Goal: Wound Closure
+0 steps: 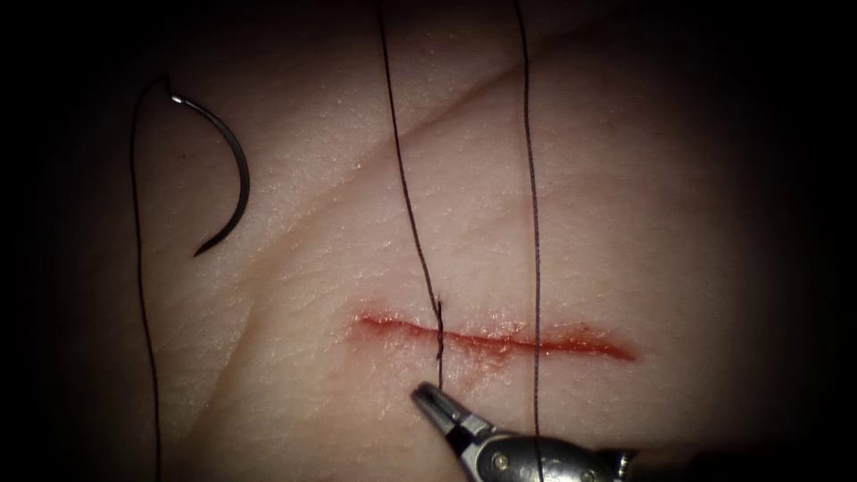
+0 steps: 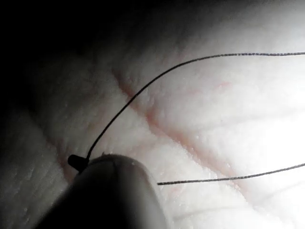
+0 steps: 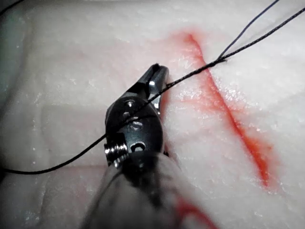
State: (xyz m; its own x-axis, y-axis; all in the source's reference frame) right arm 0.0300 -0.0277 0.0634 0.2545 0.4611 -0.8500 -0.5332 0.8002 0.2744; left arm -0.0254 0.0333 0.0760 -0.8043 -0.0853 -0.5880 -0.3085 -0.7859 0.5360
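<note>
Hovering with my right tool (image 1: pixel 427 394) slightly open and empty just below the cut (image 1: pixel 500 337), I see the needle (image 1: pixel 225 174) lying free on the tissue (image 1: pixel 643 223) far left, thread (image 1: pixel 534 223) crossing the wound.

Pale pink, finely creased pork-belly tissue (image 1: pixel 625 223) carries a narrow cut (image 1: pixel 500 337) stained with bright red fluid (image 3: pixel 238 129) just beyond the silver-grey steel jaws of the right tool (image 1: pixel 427 395). Thin black thread (image 1: pixel 533 223) crosses the tool. Well away from it lies a dark grey curved needle (image 1: pixel 234 174) with a shiny glint.
</note>
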